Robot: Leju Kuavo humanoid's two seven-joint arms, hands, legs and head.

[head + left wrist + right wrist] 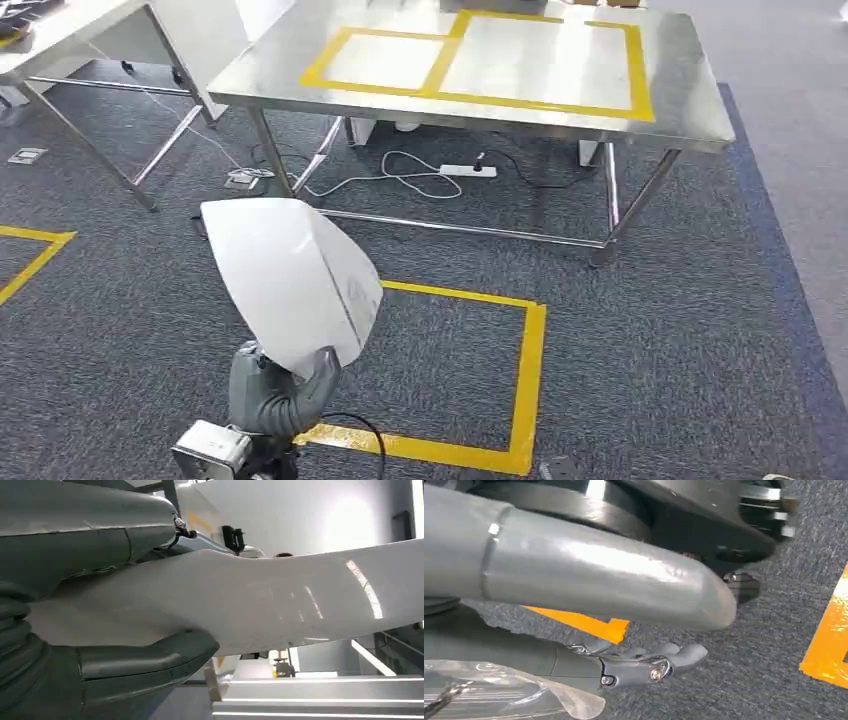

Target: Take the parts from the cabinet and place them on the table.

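Note:
A white, glossy, curved shell part (290, 280) stands upright in my left hand (280, 392), low in the head view over the carpet. In the left wrist view the thumb and fingers (145, 660) clamp the part (280, 600) from both sides. The steel table (690, 95) stands ahead, across the carpet, with two yellow taped rectangles (480, 60) on its bare top. My right hand (589, 575) hangs over the grey carpet, its fingers (659, 665) stretched out and holding nothing.
A yellow taped square (525, 380) marks the carpet just in front of me. A power strip (468, 170) and loose cables lie under the table. A second steel table (60, 40) stands at the far left. Grey floor borders the carpet on the right.

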